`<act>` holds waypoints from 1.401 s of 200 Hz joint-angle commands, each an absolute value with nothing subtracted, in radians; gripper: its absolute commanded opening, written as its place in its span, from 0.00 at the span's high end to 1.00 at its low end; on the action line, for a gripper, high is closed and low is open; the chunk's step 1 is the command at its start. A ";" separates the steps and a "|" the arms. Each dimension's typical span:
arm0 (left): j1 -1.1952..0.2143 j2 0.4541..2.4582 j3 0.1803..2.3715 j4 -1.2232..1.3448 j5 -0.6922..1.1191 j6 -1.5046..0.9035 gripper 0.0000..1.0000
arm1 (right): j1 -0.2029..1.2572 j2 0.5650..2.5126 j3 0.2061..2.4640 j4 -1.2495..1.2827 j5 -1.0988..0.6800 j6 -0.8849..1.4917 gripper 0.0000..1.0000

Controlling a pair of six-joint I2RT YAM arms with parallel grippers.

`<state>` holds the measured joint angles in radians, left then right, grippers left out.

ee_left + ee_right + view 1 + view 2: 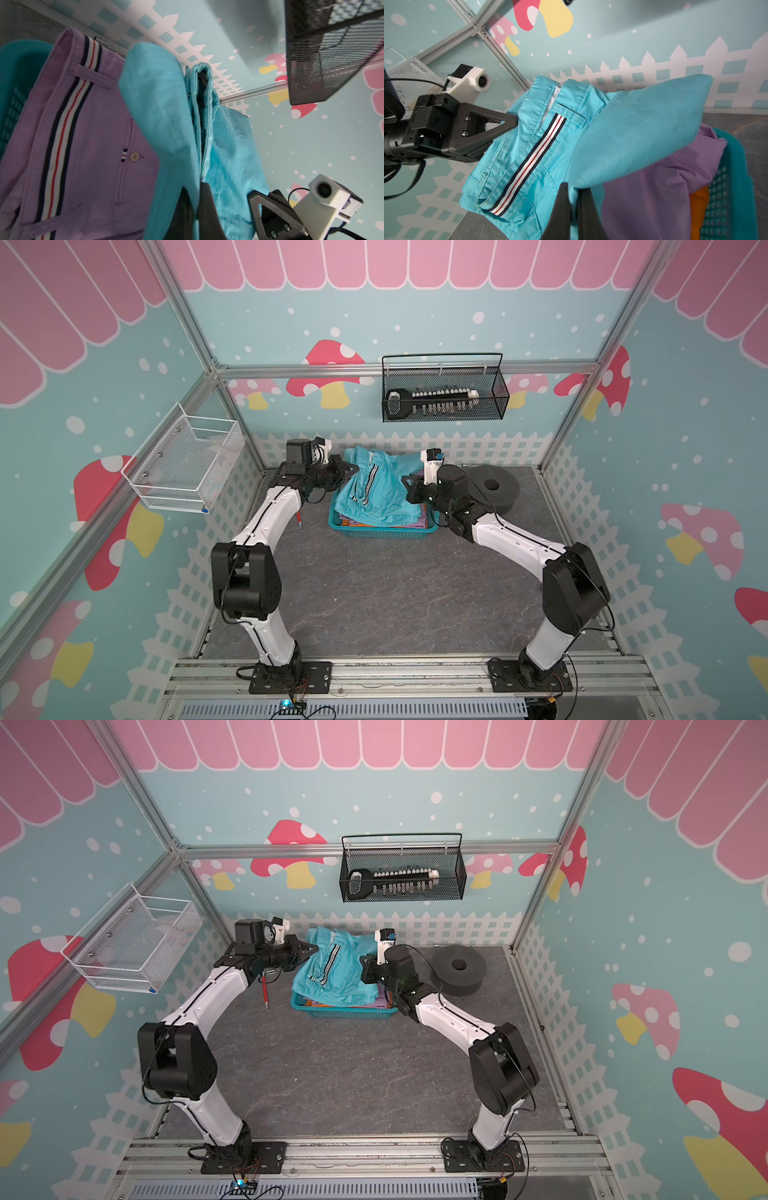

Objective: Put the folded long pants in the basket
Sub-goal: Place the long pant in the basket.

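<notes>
A: In a top view, our left pincer (354, 468) and right pincer (405, 482) both clamp the teal pants (370, 493) above the basket (382, 534).

B: Left wrist: lilac pants (83, 145) already inside. Right wrist: the cloth sags, so we should centre it, lower evenly, then release.

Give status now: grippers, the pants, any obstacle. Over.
Shut on teal pants: left gripper, right gripper. Pants held over basket, above lilac pants. No obstacle seen.
</notes>
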<state>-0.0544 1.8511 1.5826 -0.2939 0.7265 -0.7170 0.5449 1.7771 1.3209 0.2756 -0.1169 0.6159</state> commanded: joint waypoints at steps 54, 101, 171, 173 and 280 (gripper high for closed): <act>-0.055 2.009 1.598 -0.261 0.682 -0.673 1.00 | 0.464 1.924 1.293 0.427 -0.249 0.618 1.00; -0.055 1.895 1.450 -0.208 0.657 -0.685 1.00 | 0.462 1.862 1.259 0.391 -0.220 0.600 1.00; -0.048 1.916 1.418 -0.193 0.626 -0.699 1.00 | 0.456 1.847 1.196 0.341 -0.177 0.602 1.00; -0.048 1.918 1.417 -0.193 0.622 -0.699 1.00 | 0.456 1.850 1.197 0.339 -0.177 0.601 1.00; -0.149 1.555 1.290 -0.215 0.443 -0.692 0.75 | 0.475 1.690 1.258 0.187 -0.099 0.467 0.65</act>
